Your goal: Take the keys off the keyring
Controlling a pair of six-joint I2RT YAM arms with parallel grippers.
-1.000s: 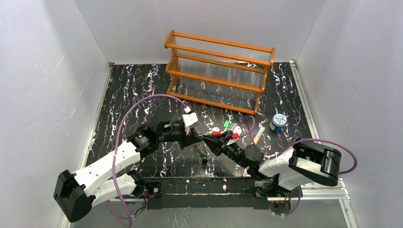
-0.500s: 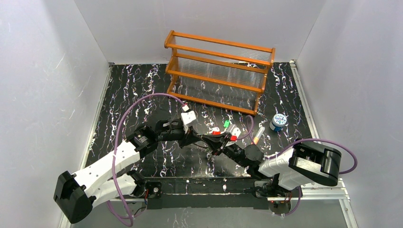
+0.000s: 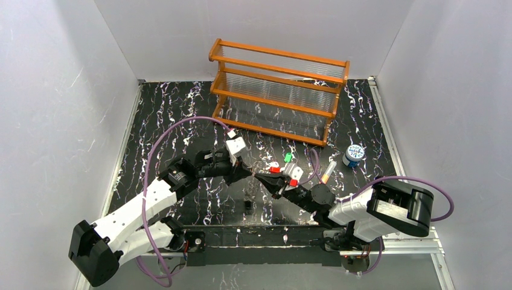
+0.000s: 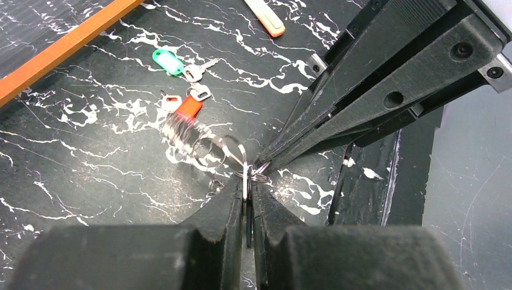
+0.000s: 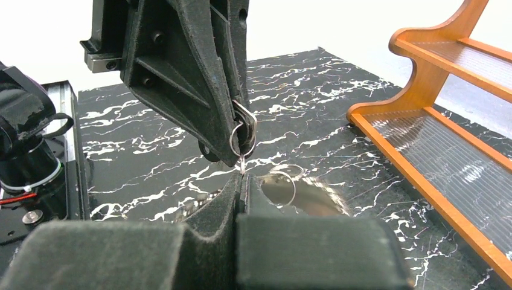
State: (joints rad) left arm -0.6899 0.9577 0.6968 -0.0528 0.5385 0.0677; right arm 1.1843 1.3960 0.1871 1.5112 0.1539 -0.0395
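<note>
The green-headed silvery key [image 4: 168, 61] and red-headed silvery key [image 4: 189, 107] lie loose (seemingly freed). The left gripper [image 4: 246, 182] and right gripper [image 4: 265, 164] both pinch the small silvery wire ring [image 5: 241, 138]; any remaining keys are unclear.

No legible text, labels, brands, numbers or signs in any view

White-shelled arms [image 3: 136, 211] with black joints [image 3: 180, 175], black fingers [image 4: 220, 211], looping purple cables [image 3: 196, 119].
</note>
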